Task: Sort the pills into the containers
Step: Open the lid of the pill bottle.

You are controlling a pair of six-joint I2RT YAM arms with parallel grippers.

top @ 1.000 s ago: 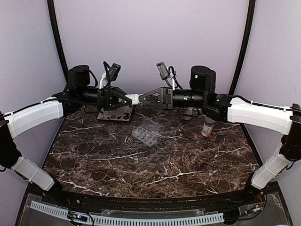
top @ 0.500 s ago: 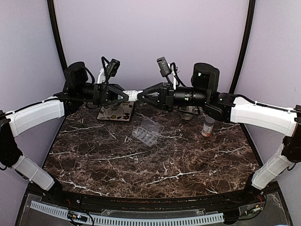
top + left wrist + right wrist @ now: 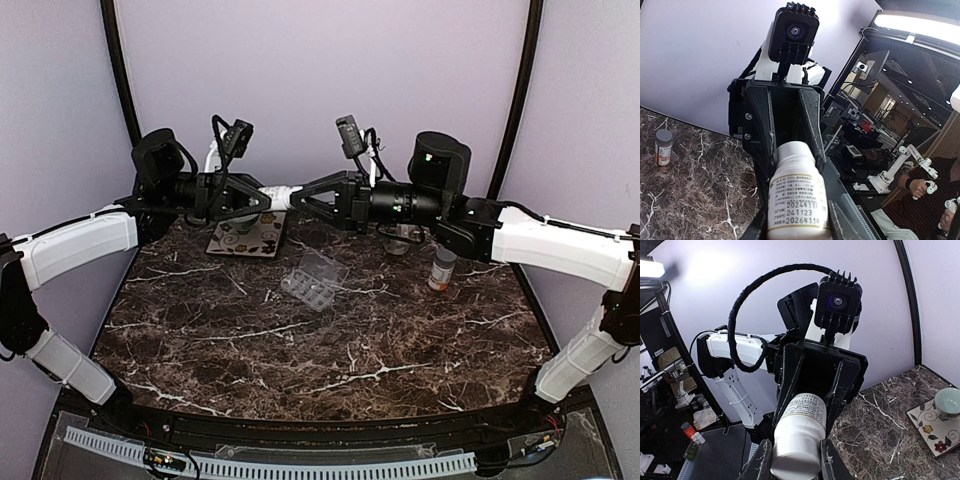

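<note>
Dark marbled bench [image 3: 330, 350] under lilac walls: the clear pill organizer [image 3: 314, 279] lies near its middle, lid open. Raised above the bench's rear part, both tools meet on a small white bottle [image 3: 282, 197], the left tool [image 3: 266, 198] clamped on its labelled body, the right tool [image 3: 300, 194] clamped on its cap end

Orange btl [image 3: 441, 268], floral tile [image 3: 247, 237]
</note>
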